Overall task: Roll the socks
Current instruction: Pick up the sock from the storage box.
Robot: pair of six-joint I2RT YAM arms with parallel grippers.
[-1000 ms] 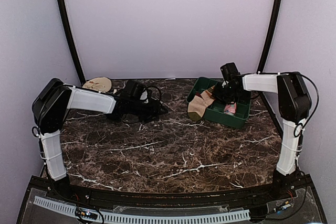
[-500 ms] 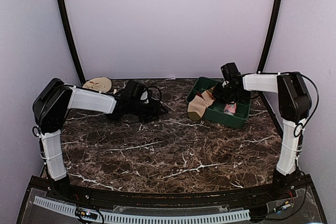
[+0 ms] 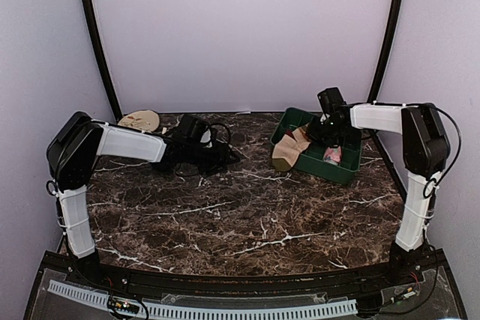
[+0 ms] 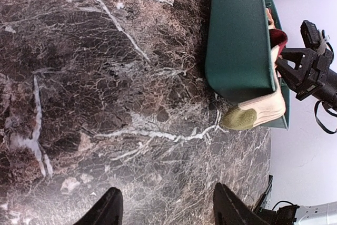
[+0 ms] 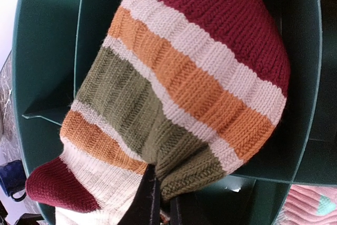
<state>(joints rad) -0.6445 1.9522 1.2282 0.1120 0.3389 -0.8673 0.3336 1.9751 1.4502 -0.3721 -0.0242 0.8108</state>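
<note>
Striped sock [image 5: 184, 93] pinched in right hand [image 5: 164, 198], draped over tray [image 5: 47, 51].

Green compartment tray [image 3: 334, 174] at far right of dark veined marble tabletop [image 3: 247, 207]; beige rounded object [image 3: 140, 119] at far left, well apart from tray; pale lilac backdrop [image 3: 240, 35] behind.

Beside the right hand [image 5: 160, 196], the pink sock [image 5: 311, 204] showed only a corner, cut off by the view's edge. The striped sock [image 5: 179, 88] ran out of sight at its cream end, next to the hand's fingers [image 5: 145, 204], themselves mostly cropped.
</note>
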